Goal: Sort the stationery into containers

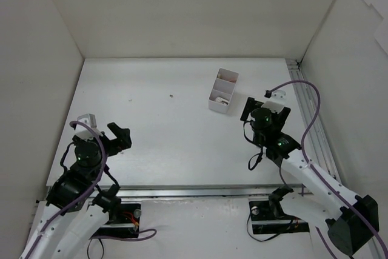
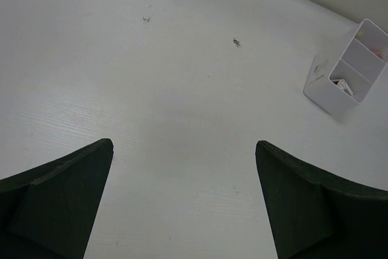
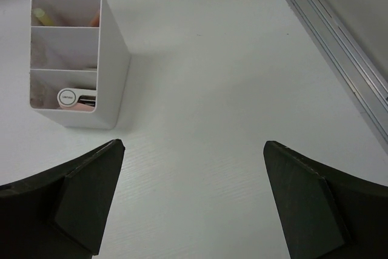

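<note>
Dark specks, apart from box [image 1: 217, 105]

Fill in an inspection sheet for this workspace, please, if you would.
Surface: white table, faint marks.
Job's things: white divided box upright; yellow-green tip and orange tip in its far compartment, a white round-capped piece in the near one; no loose stationery seen.
Clutter: dark specks.
Pincers: left pincer and right pincer open, holding nothing.
Cables: purple cables run along both arms.
Surroundings: white walls, metal rail on the right.
</note>
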Tool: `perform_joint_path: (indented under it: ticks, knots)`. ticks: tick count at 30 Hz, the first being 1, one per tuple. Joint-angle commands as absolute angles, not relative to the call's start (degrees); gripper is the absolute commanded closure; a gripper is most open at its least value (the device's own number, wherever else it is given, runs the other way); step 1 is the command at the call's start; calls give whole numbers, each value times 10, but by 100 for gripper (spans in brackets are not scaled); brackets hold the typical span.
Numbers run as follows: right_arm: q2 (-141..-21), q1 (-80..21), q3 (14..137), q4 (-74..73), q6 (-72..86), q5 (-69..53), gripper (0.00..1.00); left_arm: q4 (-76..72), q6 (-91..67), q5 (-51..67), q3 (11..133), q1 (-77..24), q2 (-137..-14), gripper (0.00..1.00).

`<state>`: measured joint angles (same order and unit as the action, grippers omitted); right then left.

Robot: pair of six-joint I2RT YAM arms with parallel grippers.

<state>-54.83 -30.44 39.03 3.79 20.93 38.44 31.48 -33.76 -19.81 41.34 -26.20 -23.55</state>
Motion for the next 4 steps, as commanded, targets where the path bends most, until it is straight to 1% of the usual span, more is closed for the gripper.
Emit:
perform_joint_path:
  ticks: [1, 4]
  knots:
    - [-539, -309, 408, 34, 246, 430, 2, 322, -359, -215, 431, -263, -243, 0]
    - [-534, -314, 406, 34, 247, 442, 2, 323, -361, -215, 433, -263, -250, 0]
